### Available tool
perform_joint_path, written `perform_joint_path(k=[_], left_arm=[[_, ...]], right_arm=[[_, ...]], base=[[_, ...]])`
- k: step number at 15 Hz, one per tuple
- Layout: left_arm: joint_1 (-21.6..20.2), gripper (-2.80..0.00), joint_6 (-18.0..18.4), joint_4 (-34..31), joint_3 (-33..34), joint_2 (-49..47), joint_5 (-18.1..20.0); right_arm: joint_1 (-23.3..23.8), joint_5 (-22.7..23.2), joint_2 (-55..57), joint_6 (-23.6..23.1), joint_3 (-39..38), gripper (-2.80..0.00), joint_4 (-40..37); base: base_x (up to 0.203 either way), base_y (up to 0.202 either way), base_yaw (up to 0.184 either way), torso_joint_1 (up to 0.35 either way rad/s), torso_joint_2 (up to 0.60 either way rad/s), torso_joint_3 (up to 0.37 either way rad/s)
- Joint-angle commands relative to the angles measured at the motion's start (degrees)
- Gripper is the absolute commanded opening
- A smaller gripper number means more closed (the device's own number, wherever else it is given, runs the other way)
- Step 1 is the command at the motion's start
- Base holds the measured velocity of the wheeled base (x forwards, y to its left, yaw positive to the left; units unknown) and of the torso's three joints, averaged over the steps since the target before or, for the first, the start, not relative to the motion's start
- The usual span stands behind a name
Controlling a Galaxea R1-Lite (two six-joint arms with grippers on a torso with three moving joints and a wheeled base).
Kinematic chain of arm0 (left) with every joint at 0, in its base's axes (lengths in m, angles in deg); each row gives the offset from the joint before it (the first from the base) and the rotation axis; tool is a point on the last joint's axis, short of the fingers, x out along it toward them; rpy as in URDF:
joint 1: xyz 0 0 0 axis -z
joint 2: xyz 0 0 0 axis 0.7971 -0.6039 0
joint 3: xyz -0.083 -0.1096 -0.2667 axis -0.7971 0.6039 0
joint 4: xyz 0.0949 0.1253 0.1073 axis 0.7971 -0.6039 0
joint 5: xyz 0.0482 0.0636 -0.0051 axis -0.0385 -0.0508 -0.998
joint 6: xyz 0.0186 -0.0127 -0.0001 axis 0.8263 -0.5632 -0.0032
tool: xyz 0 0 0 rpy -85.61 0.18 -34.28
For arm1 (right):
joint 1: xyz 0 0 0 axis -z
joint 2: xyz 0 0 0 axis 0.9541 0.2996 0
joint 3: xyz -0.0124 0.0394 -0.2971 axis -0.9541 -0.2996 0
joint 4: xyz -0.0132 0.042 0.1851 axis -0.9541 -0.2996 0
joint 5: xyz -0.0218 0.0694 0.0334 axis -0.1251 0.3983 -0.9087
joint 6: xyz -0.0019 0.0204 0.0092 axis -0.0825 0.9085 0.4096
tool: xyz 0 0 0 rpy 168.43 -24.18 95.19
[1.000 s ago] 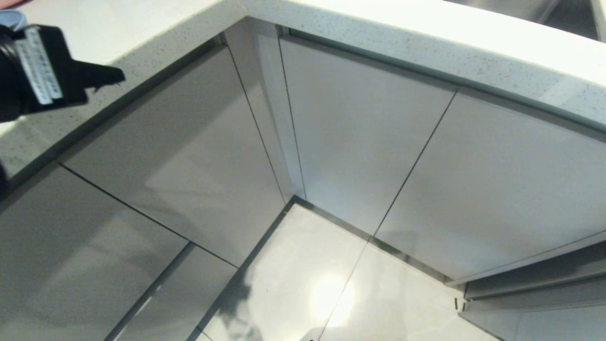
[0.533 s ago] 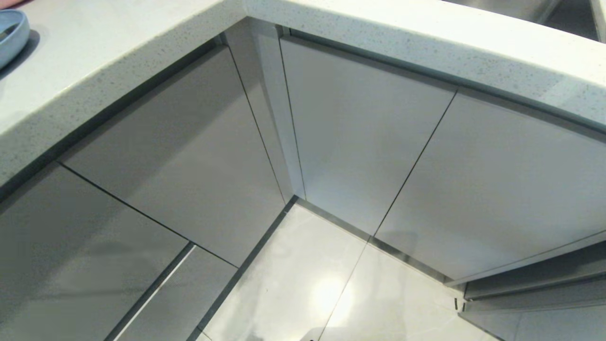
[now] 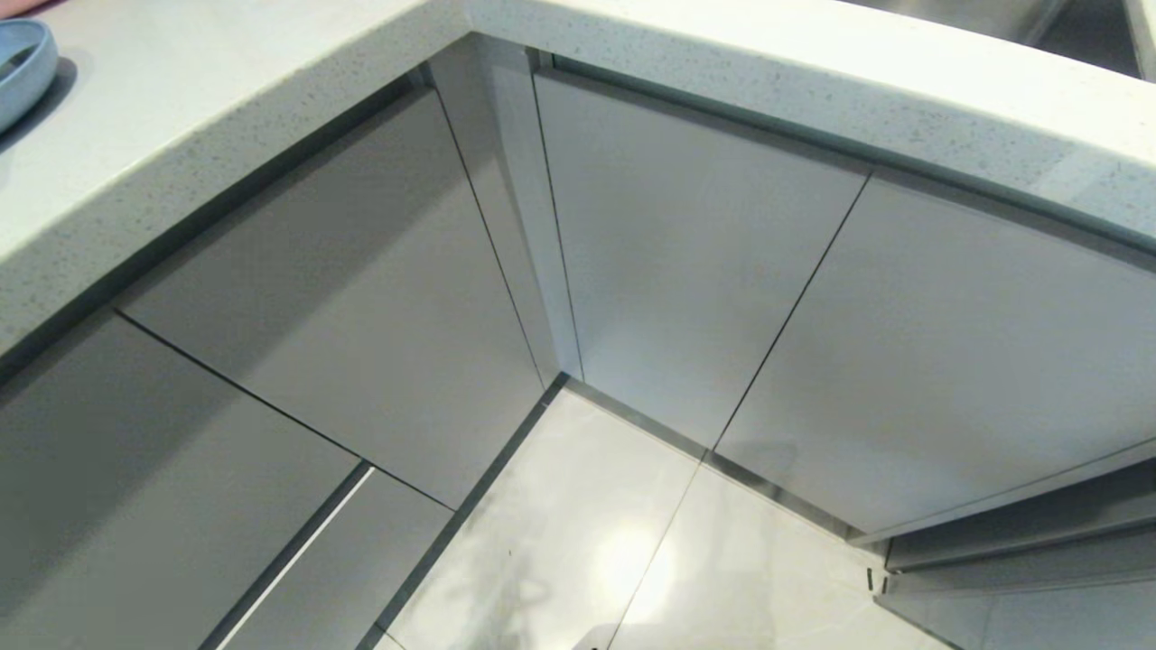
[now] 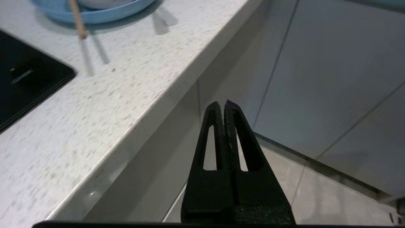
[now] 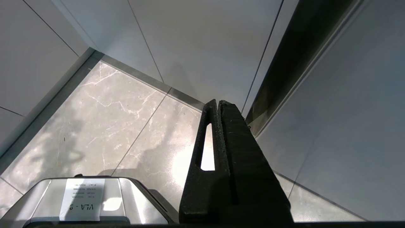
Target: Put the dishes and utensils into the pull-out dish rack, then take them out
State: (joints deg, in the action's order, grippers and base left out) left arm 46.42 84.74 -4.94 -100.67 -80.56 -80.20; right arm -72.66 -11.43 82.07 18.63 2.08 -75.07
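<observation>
Here, two claws, left claw and right claw, both pressed together, empty

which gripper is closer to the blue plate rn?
Left. The left gripper, shut, is off the counter edge with the blue plate just ahead. The right gripper, shut, points at the floor, no plate near.

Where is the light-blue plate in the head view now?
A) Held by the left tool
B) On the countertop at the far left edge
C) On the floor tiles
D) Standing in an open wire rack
B: the light-blue plate sits on the speckled countertop at the picture's left edge, with every cabinet front closed and no rack showing.
</observation>
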Motion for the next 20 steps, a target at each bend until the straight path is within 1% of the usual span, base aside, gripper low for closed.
perform_joint_path(k=[1, 2, 3, 5, 6, 7, 10, 11, 12, 13, 14, 15, 17, 20], left_arm=[[2.99, -2.8, 0.01, -0.21, 2.01, 3.11, -1.04], [5.24, -2.8, 0.44, -0.37, 3.44, 5.79, -0.87], [6.03, -2.8, 1.28, -0.28, 6.15, 8.16, -0.72], [6.17, -2.8, 2.33, 0.11, 14.74, 13.28, -0.88], [6.14, -2.8, 2.37, 1.84, 19.23, 14.86, -1.84], [6.12, -2.8, 2.36, 5.67, 24.44, 16.03, -3.19], [6.09, -2.8, 2.44, 25.48, 42.28, 17.18, -5.87], [6.09, -2.8, 2.51, 30.88, 47.26, 17.44, -6.41], [6.09, -2.8, 2.4, 33.11, 49.85, 17.64, -6.79], [6.08, -2.8, 2.35, 31.28, 50.46, 17.75, -6.87], [6.09, -2.8, 2.17, 26.16, 50.41, 17.8, -6.65], [6.13, -2.8, 1.52, 22.88, 50.39, 17.82, -5.89], [6.61, -2.8, 1.01, 22.71, 50.39, 17.83, -4.73], [6.61, -2.8, 0.12, 22.83, 50.33, 17.83, -4.64]], right_arm=[[-0.04, 0.0, -0.24, 0.01, -0.09, -2.8, 0.02], [-0.06, 0.0, -0.24, -0.02, -0.09, -2.8, 0.02], [-0.02, -0.01, -0.24, -0.02, -0.09, -2.8, 0.02], [-0.03, 0.0, -0.21, -0.04, -0.09, -2.8, 0.02], [0.01, 0.0, -0.24, 0.01, -0.09, -2.8, 0.02], [-0.08, -0.04, -0.23, -0.01, -0.09, -2.8, 0.02], [0.01, 0.0, -0.24, 0.03, -0.09, -2.8, 0.02], [0.01, 0.0, -0.24, -0.04, -0.09, -2.8, 0.02], [-0.01, 0.0, -0.24, -0.04, -0.09, -2.8, 0.02], [-0.06, 0.0, -0.23, -0.01, -0.09, -2.8, 0.02], [0.01, 0.0, -0.24, -0.04, -0.09, -2.8, 0.02], [0.0, 0.0, -0.24, -0.03, -0.09, -2.8, 0.02], [-0.02, 0.0, -0.24, -0.01, -0.09, -2.8, 0.02], [0.0, 0.0, -0.23, 0.03, -0.09, -2.8, 0.02]], base=[[0.0, 0.0, 0.0, 0.0, 0.0, 0.0], [0.0, 0.0, 0.0, 0.0, 0.0, 0.0], [0.0, 0.0, 0.0, 0.0, 0.0, 0.0], [0.0, 0.0, 0.0, 0.0, 0.0, 0.0], [0.0, 0.0, 0.0, 0.0, 0.0, 0.0], [0.0, 0.0, 0.0, 0.0, 0.0, 0.0], [0.0, 0.0, 0.0, 0.0, 0.0, 0.0], [0.0, 0.0, 0.0, 0.0, 0.0, 0.0], [0.0, 0.0, 0.0, 0.0, 0.0, 0.0], [0.0, 0.0, 0.0, 0.0, 0.0, 0.0], [0.0, 0.0, 0.0, 0.0, 0.0, 0.0], [0.0, 0.0, 0.0, 0.0, 0.0, 0.0], [0.0, 0.0, 0.0, 0.0, 0.0, 0.0], [0.0, 0.0, 0.0, 0.0, 0.0, 0.0]])
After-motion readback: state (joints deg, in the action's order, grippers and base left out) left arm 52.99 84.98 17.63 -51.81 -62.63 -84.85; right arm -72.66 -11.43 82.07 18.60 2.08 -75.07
